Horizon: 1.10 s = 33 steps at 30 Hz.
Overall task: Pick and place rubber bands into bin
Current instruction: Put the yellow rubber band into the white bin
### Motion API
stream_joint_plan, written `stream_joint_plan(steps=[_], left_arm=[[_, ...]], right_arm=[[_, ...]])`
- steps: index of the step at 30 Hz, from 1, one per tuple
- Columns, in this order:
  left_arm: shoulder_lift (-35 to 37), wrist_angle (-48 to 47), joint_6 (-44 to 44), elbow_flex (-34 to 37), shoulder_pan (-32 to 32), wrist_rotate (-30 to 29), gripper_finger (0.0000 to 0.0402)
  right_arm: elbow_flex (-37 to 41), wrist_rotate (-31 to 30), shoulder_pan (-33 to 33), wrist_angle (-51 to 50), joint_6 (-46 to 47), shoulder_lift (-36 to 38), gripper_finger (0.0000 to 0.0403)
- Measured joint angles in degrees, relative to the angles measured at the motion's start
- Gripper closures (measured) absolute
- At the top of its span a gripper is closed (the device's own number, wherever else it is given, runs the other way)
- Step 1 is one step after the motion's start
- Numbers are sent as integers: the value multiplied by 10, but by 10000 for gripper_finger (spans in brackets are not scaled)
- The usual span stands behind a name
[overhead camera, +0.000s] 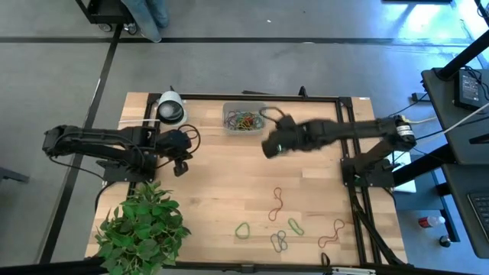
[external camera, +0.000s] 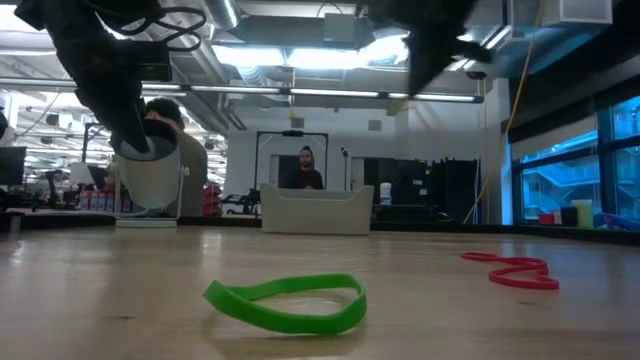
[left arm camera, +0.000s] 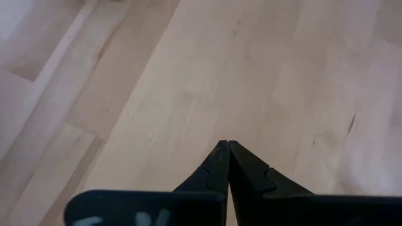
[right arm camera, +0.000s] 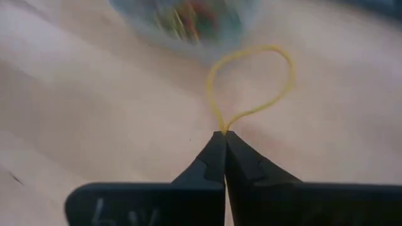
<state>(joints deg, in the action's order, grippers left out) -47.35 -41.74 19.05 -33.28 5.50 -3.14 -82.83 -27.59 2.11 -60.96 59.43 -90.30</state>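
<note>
Bright ceiling lights [external camera: 300, 45] glare; right wrist view blurred.

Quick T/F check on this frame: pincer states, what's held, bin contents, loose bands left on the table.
1. The right pincer is shut on a thin yellow rubber band loop. True.
2. The left pincer holds a green band. False: it is shut on nothing, over bare wood.
3. The small clear plastic bin is empty. False: coloured bands lie in it.
4. A flat green rubber band lies on the wooden table. True.
5. The right pincer is over the leafy plant. False: it is near the bin.
</note>
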Motion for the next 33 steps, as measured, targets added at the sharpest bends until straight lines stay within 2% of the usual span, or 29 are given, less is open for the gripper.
stream_joint_plan(steps=[3, 7, 12, 17, 22, 28, 33], left_arm=[[0, 0, 9, 0, 7, -5, 400], [0, 3, 16, 0, 20, -7, 400], [0, 4, 27, 0, 33, -8, 400], [0, 4, 28, 0, 43, -7, 400], [0, 4, 29, 0, 52, -8, 400], [0, 4, 28, 0, 61, -8, 400], [0, 4, 27, 0, 68, -9, 400]], right_arm=[[-7, 10, -58, 91, -114, -13, 403], [-18, 60, -122, 185, -223, -53, 403], [-55, 122, -179, 222, -306, -138, 403], [-90, 146, -217, 223, -348, -219, 403], [-94, 147, -243, 225, -372, -268, 401], [-95, 156, -267, 241, -376, -280, 389], [-95, 158, -274, 240, -386, -280, 359]])
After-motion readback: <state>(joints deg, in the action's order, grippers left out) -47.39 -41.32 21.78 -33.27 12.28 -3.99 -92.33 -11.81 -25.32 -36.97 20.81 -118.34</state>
